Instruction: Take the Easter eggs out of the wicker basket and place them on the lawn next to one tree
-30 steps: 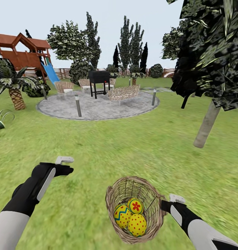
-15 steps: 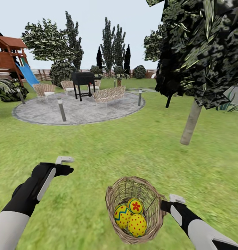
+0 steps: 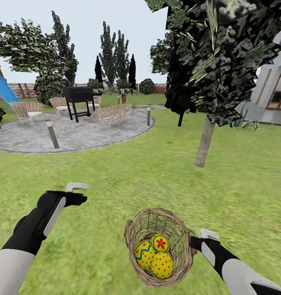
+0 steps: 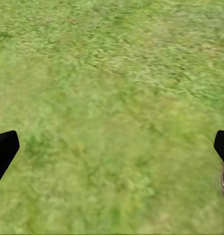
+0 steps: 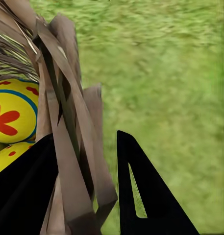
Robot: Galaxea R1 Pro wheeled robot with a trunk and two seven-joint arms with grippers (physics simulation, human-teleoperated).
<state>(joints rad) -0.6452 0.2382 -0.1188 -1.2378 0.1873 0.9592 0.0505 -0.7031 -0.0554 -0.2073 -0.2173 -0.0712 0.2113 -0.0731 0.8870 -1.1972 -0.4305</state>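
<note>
The wicker basket (image 3: 131,229) hangs tilted over the lawn (image 3: 115,180) at lower centre of the head view. Inside lie three Easter eggs: one with blue zigzags (image 3: 143,253), one with a red flower (image 3: 160,243), one with red dots (image 3: 162,265). My right gripper (image 3: 195,241) is shut on the basket's right rim; in the right wrist view its fingers (image 5: 141,196) clamp the wicker wall (image 5: 67,147), with the flower egg (image 5: 11,117) just inside. My left gripper (image 3: 76,192) is open over bare grass (image 4: 112,98). A tree (image 3: 205,141) with a pale grey trunk stands ahead to the right.
A round grey paved patio (image 3: 74,135) lies ahead to the left, with wicker chairs (image 3: 110,113), a black grill (image 3: 78,96) and short bollard lamps (image 3: 52,133). A white house (image 3: 271,94) stands at the right. A blue slide (image 3: 3,88) and a wooden fence (image 3: 23,89) are farther back.
The whole view has swung to the right, so the patio, the slide and the tree sit further left in the picture. Both arms and the basket keep their places in it.
</note>
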